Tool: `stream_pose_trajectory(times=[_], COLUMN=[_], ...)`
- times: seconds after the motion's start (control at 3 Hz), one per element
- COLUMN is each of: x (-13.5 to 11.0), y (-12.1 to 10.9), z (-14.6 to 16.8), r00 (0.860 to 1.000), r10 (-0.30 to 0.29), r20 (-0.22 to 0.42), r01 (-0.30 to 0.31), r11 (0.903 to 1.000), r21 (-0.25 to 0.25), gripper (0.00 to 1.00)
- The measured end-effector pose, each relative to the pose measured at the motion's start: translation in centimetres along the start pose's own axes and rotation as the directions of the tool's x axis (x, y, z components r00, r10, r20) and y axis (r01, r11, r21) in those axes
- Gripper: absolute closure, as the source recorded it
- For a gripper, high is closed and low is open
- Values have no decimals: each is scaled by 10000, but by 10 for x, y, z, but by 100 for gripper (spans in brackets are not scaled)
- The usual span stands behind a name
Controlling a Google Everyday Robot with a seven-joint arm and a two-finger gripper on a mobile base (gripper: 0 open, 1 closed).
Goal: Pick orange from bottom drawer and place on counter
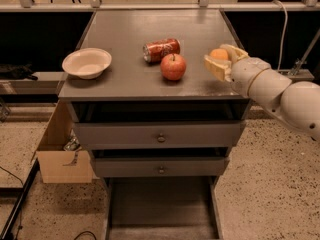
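Observation:
My gripper (pixel 220 60) is at the right edge of the counter (pixel 125 39), just above its surface. Its pale fingers are shut on the small round orange (pixel 218 54), which shows between them. The white arm reaches in from the right. The bottom drawer (pixel 160 206) is pulled open below the two upper drawers, and its dark tray looks empty.
A red apple (pixel 173 67) sits on the counter just left of the gripper, with a red soda can (pixel 161 49) lying on its side behind it. A white bowl (pixel 86 62) sits at the counter's left. A cardboard box (pixel 60 151) stands on the floor at the left.

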State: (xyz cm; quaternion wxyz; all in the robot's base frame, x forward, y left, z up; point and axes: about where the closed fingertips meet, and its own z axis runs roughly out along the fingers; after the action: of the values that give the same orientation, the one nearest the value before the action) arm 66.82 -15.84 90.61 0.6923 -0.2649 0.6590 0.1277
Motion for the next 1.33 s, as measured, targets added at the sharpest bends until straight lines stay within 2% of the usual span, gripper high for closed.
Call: stream_pose_trajectory(times=[0.67, 1.0, 1.33], x=[24, 31, 31], y=[33, 42, 42], z=[-3, -4, -4], r00=[9991, 9990, 9990], r10=[291, 322, 323], r20=[-307, -322, -323], r01=[-300, -335, -336], r11=[9991, 9986, 9986], r21=[-286, -400, -404], gripper=[97, 76, 45])
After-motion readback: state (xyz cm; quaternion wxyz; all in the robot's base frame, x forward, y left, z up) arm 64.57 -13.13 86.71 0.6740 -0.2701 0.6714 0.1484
